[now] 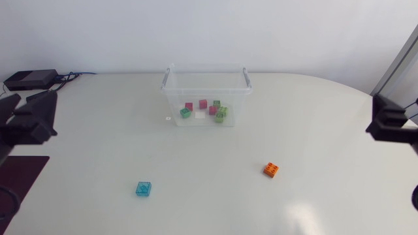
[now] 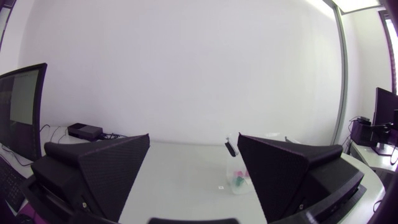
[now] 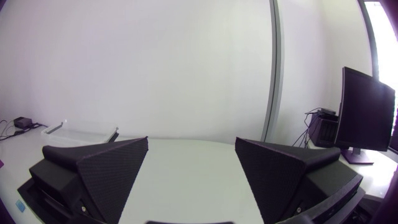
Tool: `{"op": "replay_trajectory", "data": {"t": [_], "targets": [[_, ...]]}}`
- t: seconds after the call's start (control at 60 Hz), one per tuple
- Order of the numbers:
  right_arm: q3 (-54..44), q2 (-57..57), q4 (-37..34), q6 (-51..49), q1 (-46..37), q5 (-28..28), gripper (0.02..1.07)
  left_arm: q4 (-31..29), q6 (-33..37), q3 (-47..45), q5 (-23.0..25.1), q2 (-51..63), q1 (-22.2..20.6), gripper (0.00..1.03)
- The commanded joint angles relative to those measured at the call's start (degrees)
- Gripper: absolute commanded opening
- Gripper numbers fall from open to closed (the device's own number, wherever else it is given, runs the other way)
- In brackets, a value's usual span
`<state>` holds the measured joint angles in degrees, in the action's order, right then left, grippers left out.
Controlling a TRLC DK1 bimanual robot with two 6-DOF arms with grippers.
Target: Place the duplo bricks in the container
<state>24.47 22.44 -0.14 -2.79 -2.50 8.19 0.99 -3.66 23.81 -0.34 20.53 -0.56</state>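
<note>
A clear plastic container (image 1: 171,96) stands at the back middle of the table and holds several pink and green duplo bricks (image 1: 216,111). An orange brick (image 1: 272,170) lies on the table front right of it, and a translucent teal brick (image 1: 144,188) lies front left. My left arm (image 1: 29,121) is at the left edge and my right arm (image 1: 392,123) at the right edge, both far from the bricks. The left gripper (image 2: 194,140) is open and empty, with the container (image 2: 236,179) ahead, partly behind one finger. The right gripper (image 3: 191,142) is open and empty, the container (image 3: 81,134) off to the left, partly behind one finger.
A black box with cables (image 1: 29,79) sits at the table's back left corner. A tiny white tag (image 1: 168,119) lies just left of the container. The white tabletop (image 1: 209,163) curves away at the back right.
</note>
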Motion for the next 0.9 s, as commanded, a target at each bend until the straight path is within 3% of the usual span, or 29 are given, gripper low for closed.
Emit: {"op": "replay_trajectory", "data": {"t": [0.0,0.283,0.433,0.617,0.883], "targets": [[5.94,5.86,-2.41,0.59,-1.45,0.16,1.03,-1.7,-0.82,6.86,-0.19,5.83,0.82,0.99],[22.03,24.59,-13.04,-2.4,-8.57,-1.59,1.03,-19.98,-0.65,30.68,5.17,29.3,1.79,0.94],[23.52,30.83,-16.03,-3.01,-13.49,-7.13,1.03,-22.62,0.15,34.02,13.43,37.82,5.13,0.86],[23.17,37.94,-17.88,-5.12,-18.24,-13.9,1.03,-24.11,6.39,34.63,25.04,48.02,10.66,0.86],[23.52,46.47,-17.96,-9.34,-22.81,-23.04,1.03,-23.23,22.65,30.85,29.52,56.11,11.19,0.86]]}}
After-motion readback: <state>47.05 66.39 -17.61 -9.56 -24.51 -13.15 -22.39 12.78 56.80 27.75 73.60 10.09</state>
